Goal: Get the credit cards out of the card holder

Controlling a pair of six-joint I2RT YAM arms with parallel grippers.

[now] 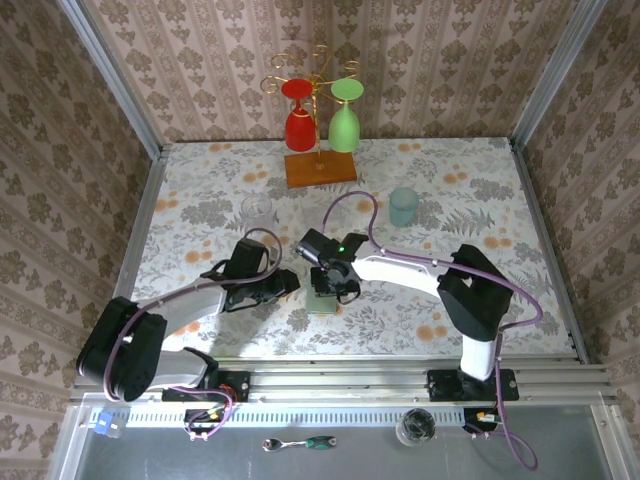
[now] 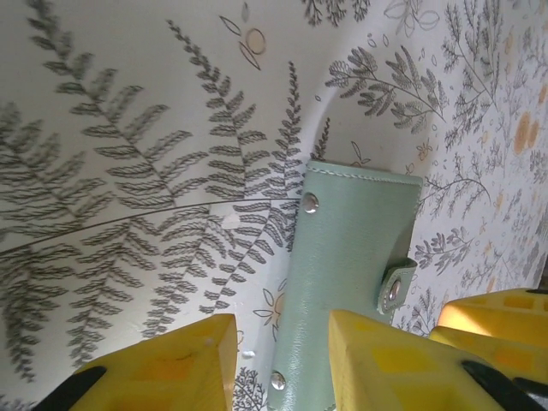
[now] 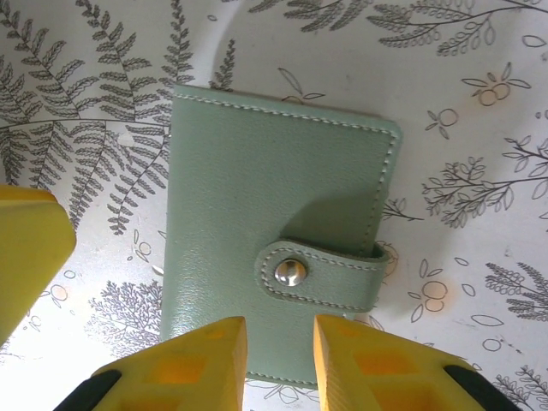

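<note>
The pale green card holder [image 1: 322,298] lies flat on the patterned table, folded, with its snap strap [image 3: 321,274] fastened. The credit cards are hidden. My left gripper [image 1: 287,285] sits low at the holder's left edge, its yellow fingers apart. The holder's [image 2: 351,257] edge runs between them [image 2: 282,330], and table shows beside the left finger. My right gripper [image 1: 337,283] hovers over the holder's [image 3: 274,197] middle, by the strap. Its jaws [image 3: 280,334] stand a narrow gap apart with green leather showing between them.
A pale teal cup [image 1: 404,206] stands behind and to the right. A clear glass [image 1: 256,210] stands behind and to the left. Further back is a wooden base [image 1: 320,168] with a rack holding a red glass [image 1: 300,125] and a green glass [image 1: 344,120].
</note>
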